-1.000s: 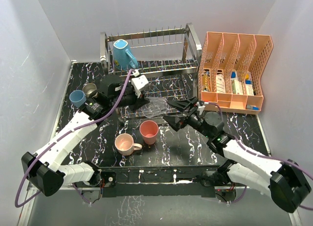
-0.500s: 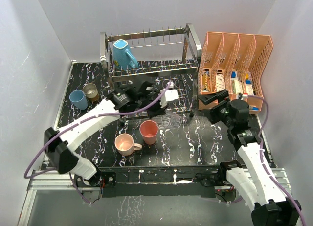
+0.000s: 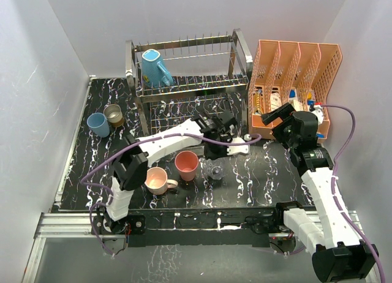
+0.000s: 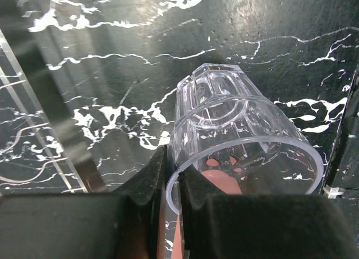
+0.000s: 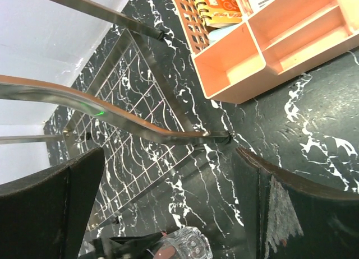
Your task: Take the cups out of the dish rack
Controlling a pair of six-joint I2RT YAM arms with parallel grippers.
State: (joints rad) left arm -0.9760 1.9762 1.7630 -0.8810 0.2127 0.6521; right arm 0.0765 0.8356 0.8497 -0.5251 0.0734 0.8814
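Teal mug point(image 3: 156, 67) in dish rack point(image 3: 242, 50); clear tumbler point(image 3: 214, 171) upright outside it.

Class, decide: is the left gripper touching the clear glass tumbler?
Touching. The left wrist view shows the left gripper pinching the clear glass tumbler at its rim.

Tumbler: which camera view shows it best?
The left wrist view: the tumbler appears large and close, its rim pinched by the left end effector. The top view shows the tumbler small and faint. The right wrist view catches only part of the tumbler at its bottom edge.
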